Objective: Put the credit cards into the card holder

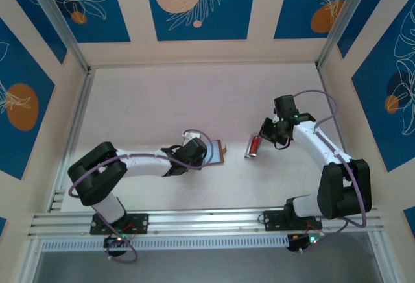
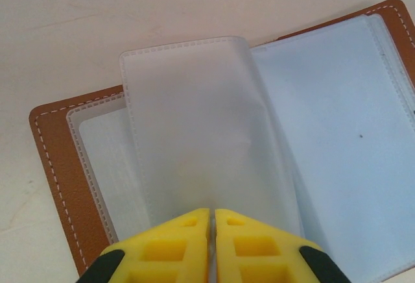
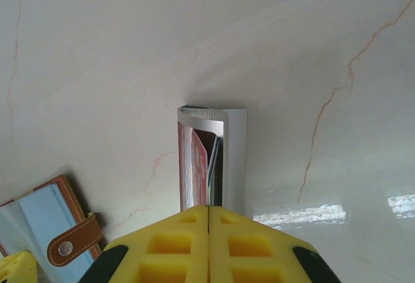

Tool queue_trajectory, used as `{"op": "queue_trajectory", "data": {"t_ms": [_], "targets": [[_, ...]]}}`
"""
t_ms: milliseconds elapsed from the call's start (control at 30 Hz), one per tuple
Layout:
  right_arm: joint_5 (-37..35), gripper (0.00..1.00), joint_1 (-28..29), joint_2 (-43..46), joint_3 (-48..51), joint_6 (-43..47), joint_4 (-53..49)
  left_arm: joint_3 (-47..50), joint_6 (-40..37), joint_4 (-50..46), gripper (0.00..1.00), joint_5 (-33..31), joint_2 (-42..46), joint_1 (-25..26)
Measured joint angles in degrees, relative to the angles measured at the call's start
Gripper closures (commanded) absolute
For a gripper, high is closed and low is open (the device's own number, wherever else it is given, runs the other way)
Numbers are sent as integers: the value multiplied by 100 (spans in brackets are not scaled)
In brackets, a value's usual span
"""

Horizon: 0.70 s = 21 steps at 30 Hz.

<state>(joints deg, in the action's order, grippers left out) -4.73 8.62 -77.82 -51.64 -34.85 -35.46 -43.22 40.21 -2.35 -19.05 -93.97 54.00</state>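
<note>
Zero cards seem inserted: left claw pinches a translucent plastic sleeve of the open reddish-brown leather card holder; right claw is closed at a silvery and red case of credit cards nearby.

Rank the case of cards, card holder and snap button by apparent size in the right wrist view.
1. Case of cards, near the camera, so the lead is unsure.
2. Card holder, cut by the frame edge.
3. Snap button.
</note>
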Motion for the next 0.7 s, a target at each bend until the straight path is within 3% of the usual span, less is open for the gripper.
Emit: {"op": "queue_trajectory", "data": {"t_ms": [233,700], "targets": [[-4,97,0,4,0,-9,-4,0,22,0,91,0,0,-4],[-98,79,7,-7,2,-11,-22,0,35,55,91,2,-26,-11]]}}
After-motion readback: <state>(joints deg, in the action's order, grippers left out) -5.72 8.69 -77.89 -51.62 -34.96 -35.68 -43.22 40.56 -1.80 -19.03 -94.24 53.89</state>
